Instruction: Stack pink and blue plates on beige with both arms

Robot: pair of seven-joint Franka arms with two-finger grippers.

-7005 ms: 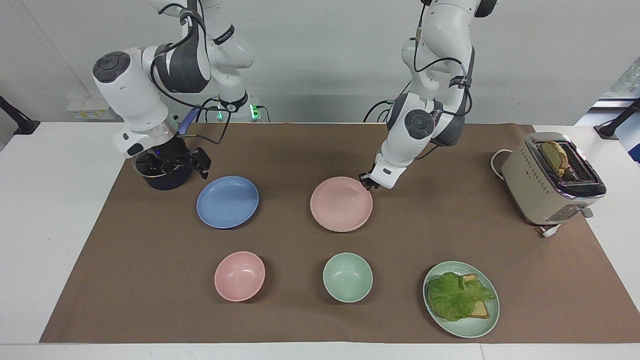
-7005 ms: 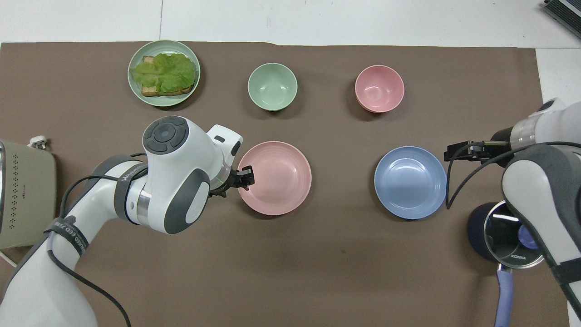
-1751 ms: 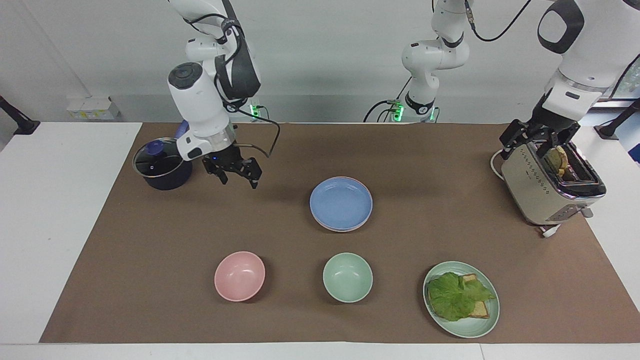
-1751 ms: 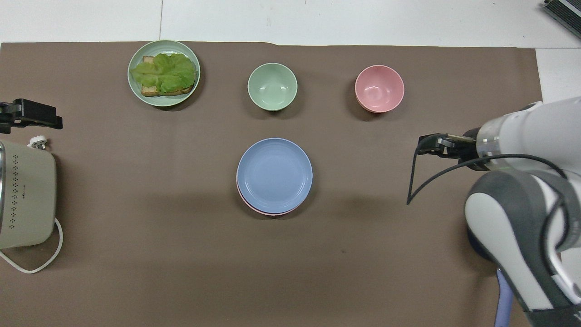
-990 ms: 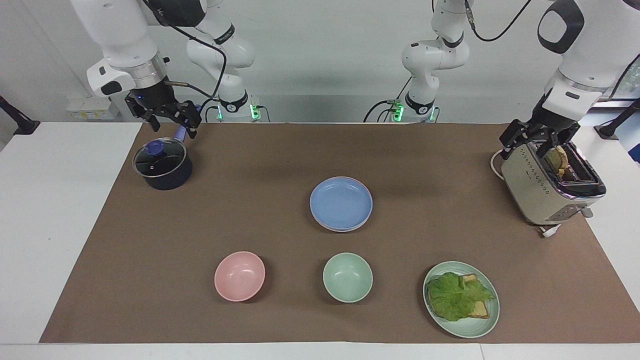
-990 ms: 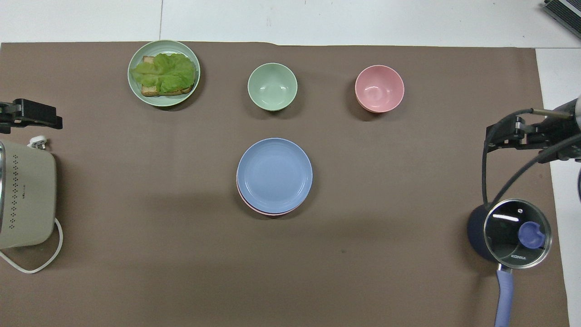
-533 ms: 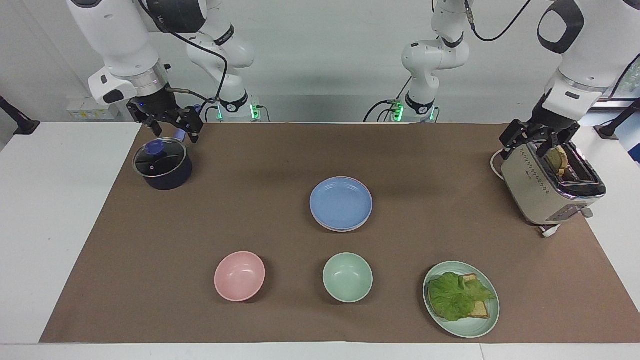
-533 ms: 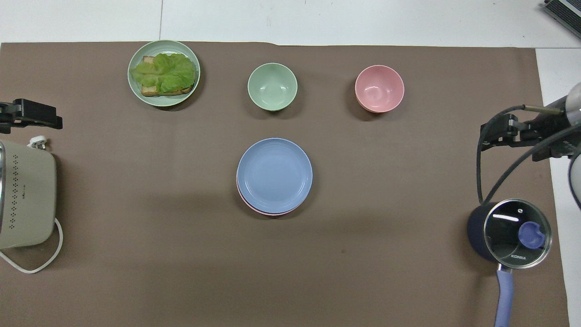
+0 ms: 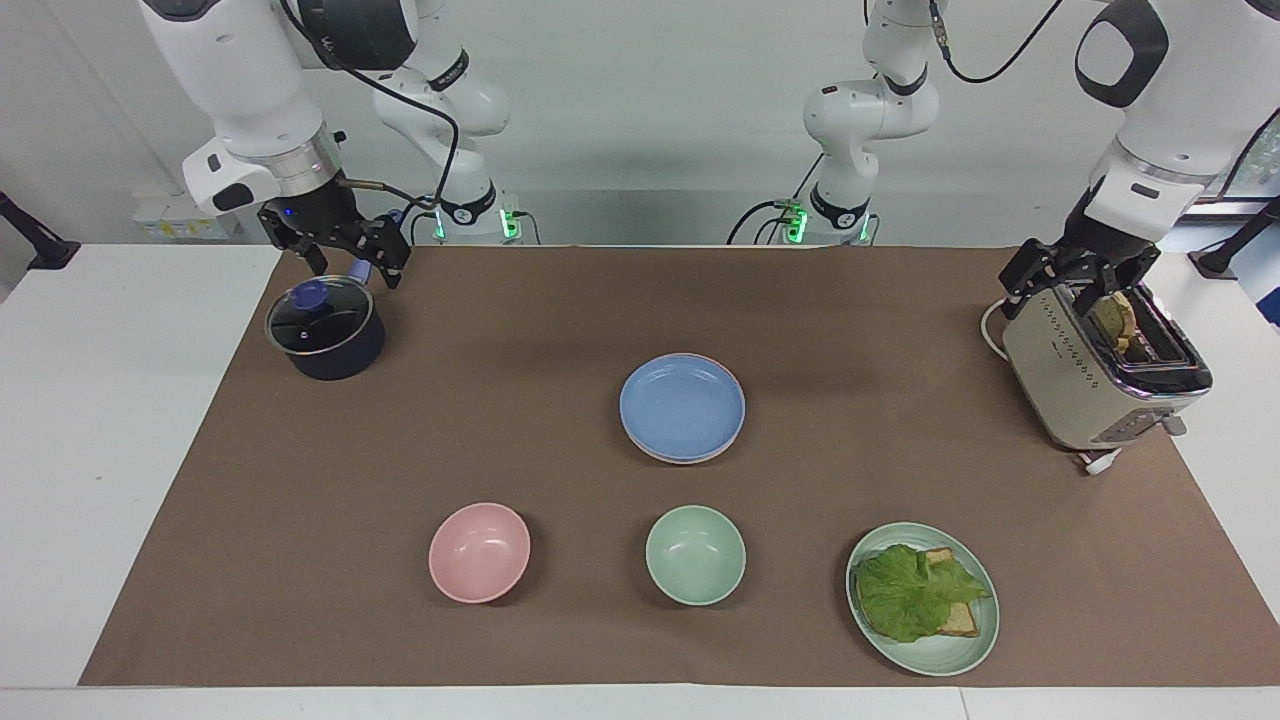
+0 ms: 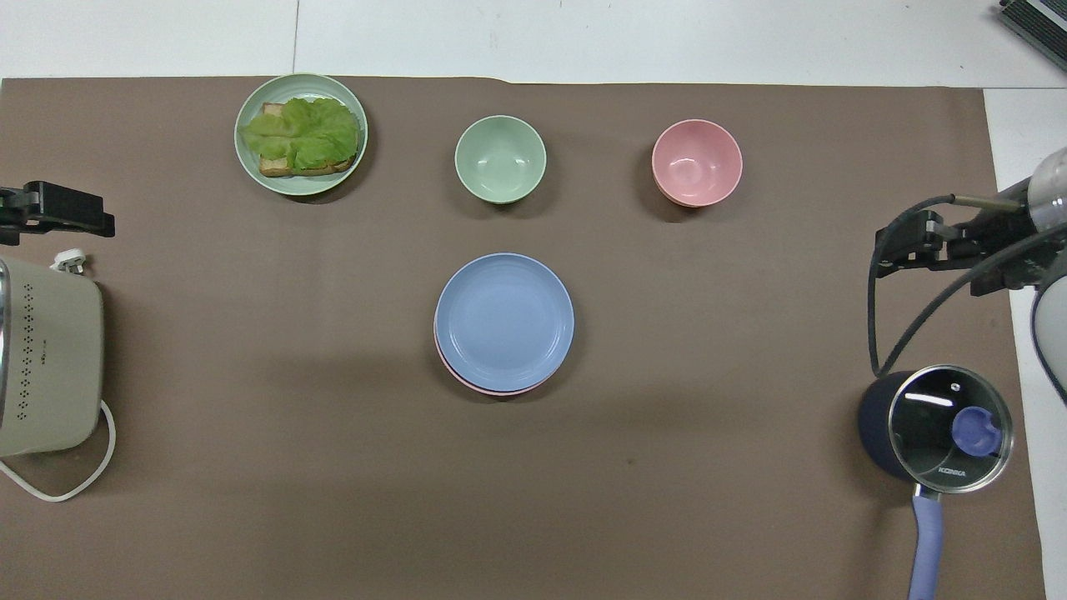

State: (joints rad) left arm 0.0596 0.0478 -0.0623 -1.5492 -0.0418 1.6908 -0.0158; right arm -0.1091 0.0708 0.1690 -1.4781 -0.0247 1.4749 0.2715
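Note:
The blue plate (image 9: 682, 405) (image 10: 504, 321) lies on top of the pink plate, of which only a thin rim (image 10: 463, 383) shows, at the middle of the brown mat. My right gripper (image 9: 355, 262) (image 10: 896, 250) hangs open and empty over the mat's edge beside the pot. Over the toaster hangs my left gripper (image 9: 1060, 280) (image 10: 83, 215), also open and empty, and that arm waits.
A dark pot with a glass lid (image 9: 323, 325) stands at the right arm's end, a toaster (image 9: 1095, 365) with bread at the left arm's end. Farther from the robots than the stack are a pink bowl (image 9: 479, 552), a mint bowl (image 9: 695, 555) and a mint plate (image 9: 940, 665) of lettuce and bread.
The blue plate, earlier alone beside the pink one, now lies on it. My right gripper rose near the pot, then barely shifted. The left arm went to the toaster.

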